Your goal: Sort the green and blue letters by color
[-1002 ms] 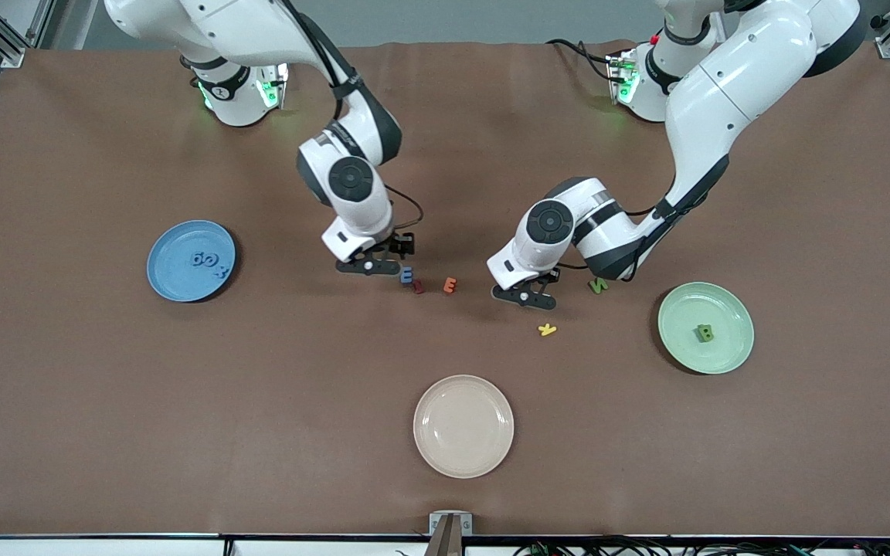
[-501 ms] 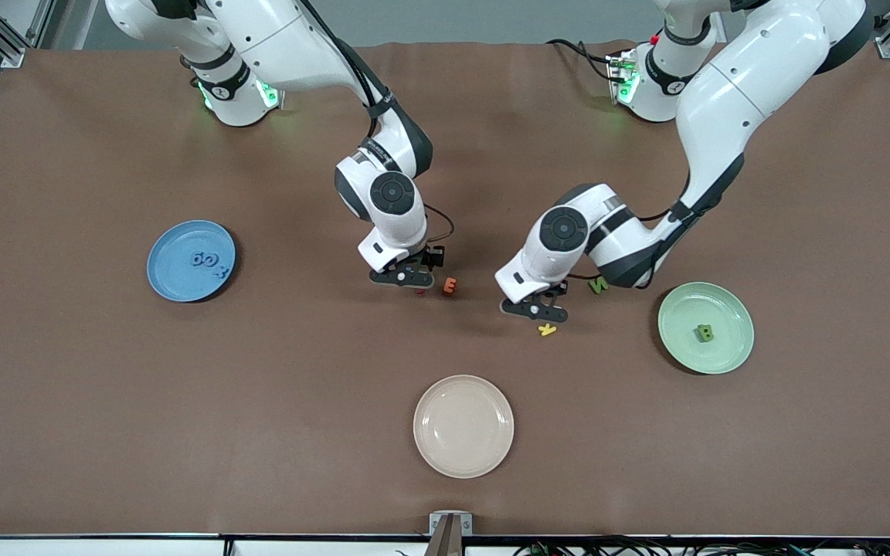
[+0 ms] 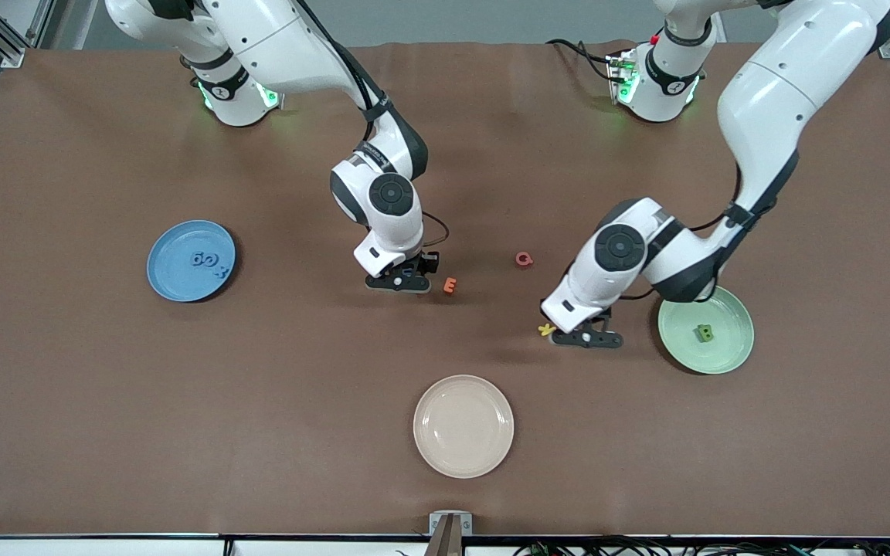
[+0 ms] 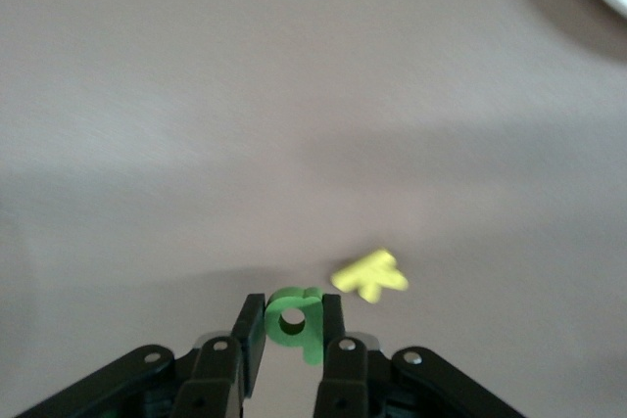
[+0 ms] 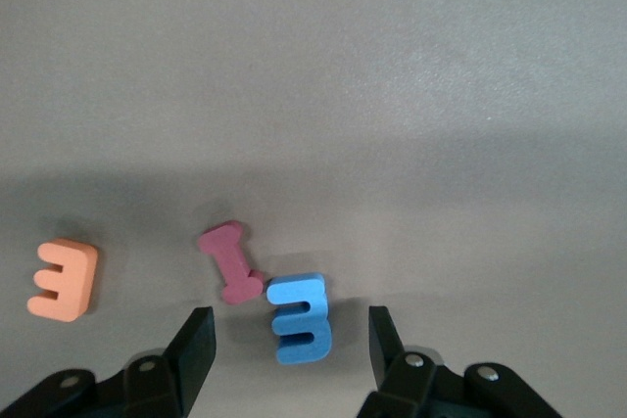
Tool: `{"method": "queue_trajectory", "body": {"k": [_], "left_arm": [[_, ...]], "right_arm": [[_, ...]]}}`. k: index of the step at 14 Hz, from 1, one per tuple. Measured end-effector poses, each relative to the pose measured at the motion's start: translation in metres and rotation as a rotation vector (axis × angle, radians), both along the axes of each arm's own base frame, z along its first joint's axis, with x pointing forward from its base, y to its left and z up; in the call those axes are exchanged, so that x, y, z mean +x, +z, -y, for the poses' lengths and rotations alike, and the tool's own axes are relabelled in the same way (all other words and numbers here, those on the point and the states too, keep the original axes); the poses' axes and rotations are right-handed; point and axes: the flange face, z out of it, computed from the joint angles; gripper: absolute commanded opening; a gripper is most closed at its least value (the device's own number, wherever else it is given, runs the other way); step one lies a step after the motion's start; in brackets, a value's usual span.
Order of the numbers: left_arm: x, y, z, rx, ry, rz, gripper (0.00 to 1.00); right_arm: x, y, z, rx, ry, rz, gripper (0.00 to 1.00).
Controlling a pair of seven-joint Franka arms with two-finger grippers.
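My right gripper (image 3: 399,282) is open and low over the table, its fingers either side of the blue letter E (image 5: 299,318); it shows in the right wrist view (image 5: 289,325). My left gripper (image 3: 588,338) is shut on a small green letter (image 4: 294,320) just over the table beside the yellow letter (image 3: 545,330), and shows in the left wrist view (image 4: 294,312). The blue plate (image 3: 171,282) holds three blue letters (image 3: 207,261). The green plate (image 3: 727,351) holds a green B (image 3: 704,333). The green N is hidden.
A red letter (image 5: 230,261) touches the blue E, and an orange E (image 3: 450,286) lies beside them. A red Q (image 3: 523,259) lies at mid table. A beige plate (image 3: 463,459) stands nearest the front camera. The yellow letter also shows in the left wrist view (image 4: 370,276).
My right gripper has moved over the blue E and covers it in the front view. My left gripper has moved toward the green plate, past the yellow letter, uncovering the red Q.
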Motion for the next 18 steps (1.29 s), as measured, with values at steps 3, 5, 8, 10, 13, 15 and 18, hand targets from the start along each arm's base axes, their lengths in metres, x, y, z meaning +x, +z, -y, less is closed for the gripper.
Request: {"method": "queue_trajectory", "body": {"k": [3, 5, 8, 10, 13, 15, 18], "left_arm": [[0.025, 0.010, -0.044, 0.029, 0.039, 0.051, 0.00], [0.040, 0.020, -0.077, 0.041, 0.081, 0.078, 0.00], [0.055, 0.040, -0.118, 0.056, 0.119, 0.112, 0.00], [0.060, 0.049, -0.135, 0.068, 0.107, 0.126, 0.00], [0.067, 0.049, -0.168, 0.084, 0.072, 0.123, 0.00], [0.072, 0.048, -0.203, 0.100, 0.039, 0.116, 0.00], [0.070, 0.039, -0.270, 0.125, -0.025, 0.080, 0.00]], "right_arm": [[-0.001, -0.001, 0.000, -0.005, 0.001, -0.004, 0.66], [-0.001, -0.003, 0.001, -0.008, 0.001, -0.007, 0.64], [-0.003, -0.005, 0.001, -0.014, 0.003, -0.015, 0.64], [-0.004, -0.009, 0.002, -0.020, 0.003, -0.021, 0.58], [-0.005, -0.009, 0.001, -0.016, 0.005, -0.019, 0.48], [-0.005, -0.008, 0.000, -0.012, 0.005, -0.014, 0.44], [-0.004, -0.008, 0.000, -0.009, 0.005, -0.010, 0.39]]}}
